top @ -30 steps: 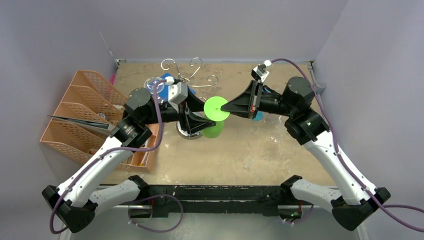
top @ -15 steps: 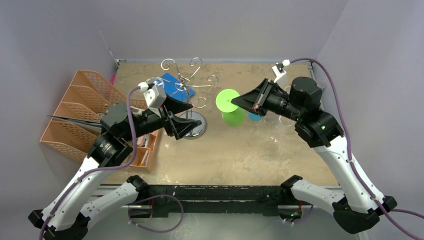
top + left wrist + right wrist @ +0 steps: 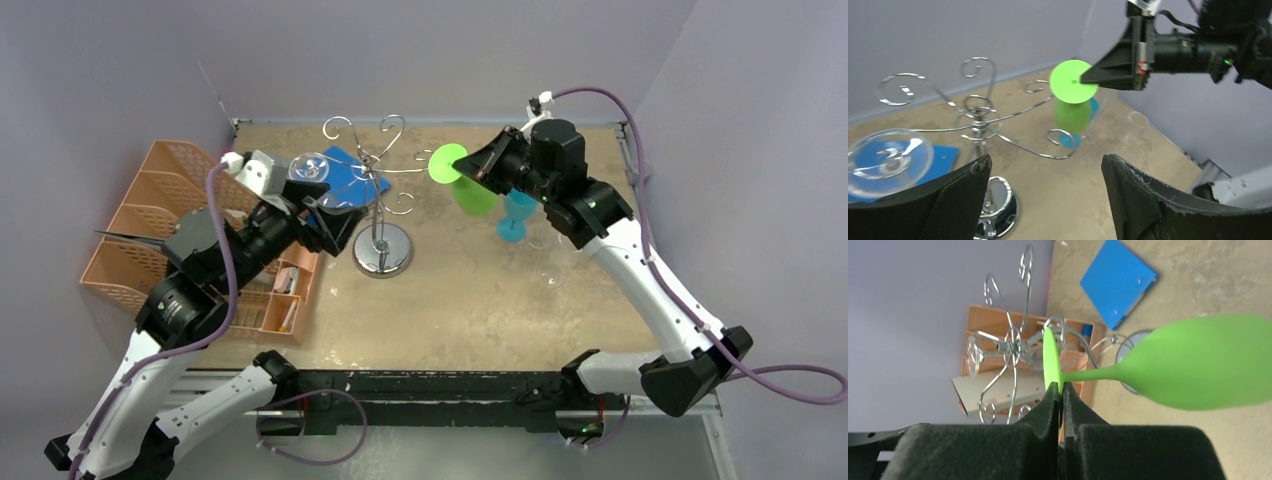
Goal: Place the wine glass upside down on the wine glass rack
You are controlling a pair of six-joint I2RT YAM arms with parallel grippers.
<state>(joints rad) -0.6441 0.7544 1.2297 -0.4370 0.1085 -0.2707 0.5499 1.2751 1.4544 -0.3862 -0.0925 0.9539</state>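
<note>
My right gripper is shut on the rim of the foot disc of the green wine glass, seen up close in the right wrist view. The glass hangs tilted in the air, foot up and bowl down, just right of the wine glass rack. It does not touch the rack's scroll arms. A clear wine glass hangs upside down on a left arm of the rack. My left gripper is open and empty, left of the rack's post.
An orange file organizer stands at the left edge. A blue square pad lies behind the rack. A teal glass and a clear glass stand on the table below the right gripper. Walls close in on the left, right and back.
My right gripper has lowered the green glass, keeping it foot-up beside the rack arms. My left gripper has drawn back left, away from the glass, open.
</note>
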